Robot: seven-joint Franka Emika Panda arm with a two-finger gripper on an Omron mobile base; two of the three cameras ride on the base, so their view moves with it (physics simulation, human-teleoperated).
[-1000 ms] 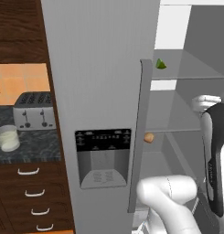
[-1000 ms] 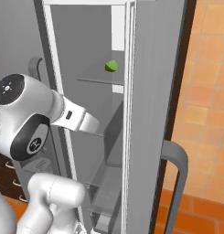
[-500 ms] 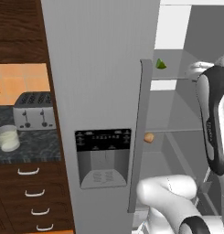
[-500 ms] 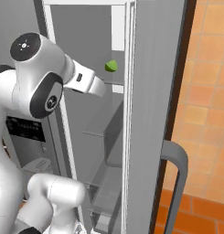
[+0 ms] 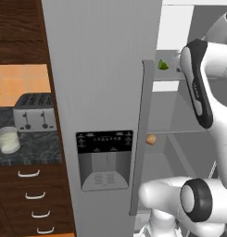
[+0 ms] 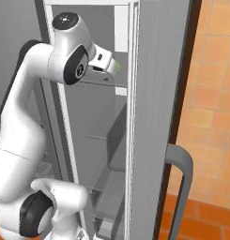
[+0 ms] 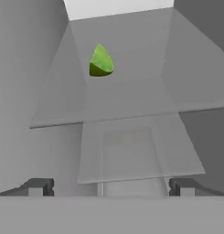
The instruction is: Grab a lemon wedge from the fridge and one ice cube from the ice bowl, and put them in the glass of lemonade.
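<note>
The fridge (image 5: pixel 101 69) stands with its right door swung open. On its upper glass shelf lies the lemon wedge (image 5: pixel 163 65), small and yellow-green. In the hand view the lemon wedge (image 7: pixel 101 61) sits ahead and above centre, well beyond my fingertips (image 7: pixel 40 186). My gripper (image 7: pixel 111 187) is open and holds nothing. From the right base, the gripper (image 6: pixel 111 66) is raised to that shelf, just short of the lemon wedge (image 6: pixel 118 68). The glass of lemonade (image 5: pixel 8 140) stands on the dark counter at the left. The ice bowl and ice cube are out of view.
A small tan-orange round item (image 5: pixel 151 139) rests on the lower fridge shelf. A silver toaster (image 5: pixel 35 112) stands behind the glass. The open fridge door (image 6: pixel 158 93) with its dark handle (image 6: pixel 180 187) stands close on the right. Drawers (image 5: pixel 34 203) lie below the counter.
The arm has swung upward, lifting the hand from the lower shelf level to the upper shelf, close to the lemon wedge. The gripper stayed open.
</note>
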